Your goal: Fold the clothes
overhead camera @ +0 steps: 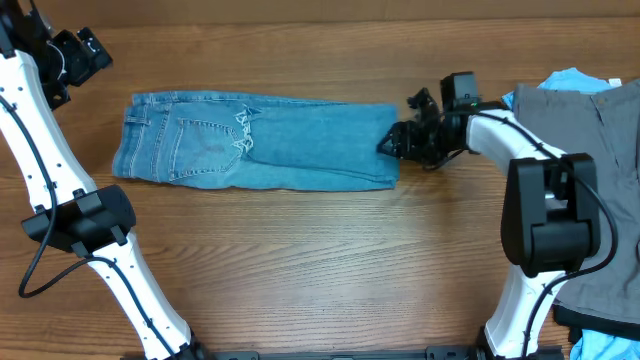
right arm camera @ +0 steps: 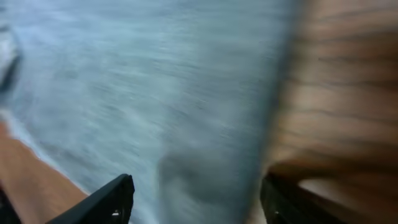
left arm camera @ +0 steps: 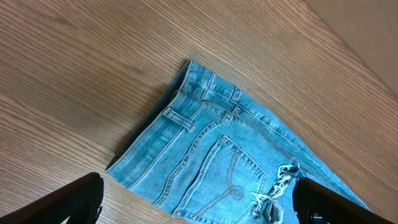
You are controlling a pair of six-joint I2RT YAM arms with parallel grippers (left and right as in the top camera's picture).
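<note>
left arm [overhead camera: 40,160] hovering raised near jeans [overhead camera: 260,145] waistband, jaws standing wide | right arm [overhead camera: 500,125] reaching low over tabletop [overhead camera: 300,260] at jeans' opposite end, jaws standing apart

Jeans [overhead camera: 260,143] faded light blue, whitish fraying; trousers [overhead camera: 600,130] grey; garment [overhead camera: 570,78] bright blue; table [overhead camera: 300,260] brown woodgrain.

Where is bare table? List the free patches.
Free: the broad wooden table strip in front of the folded light-blue denim jeans; a narrow band behind them. Crowded: the right edge, with grey trousers, a bright-blue garment and the right gripper.
</note>
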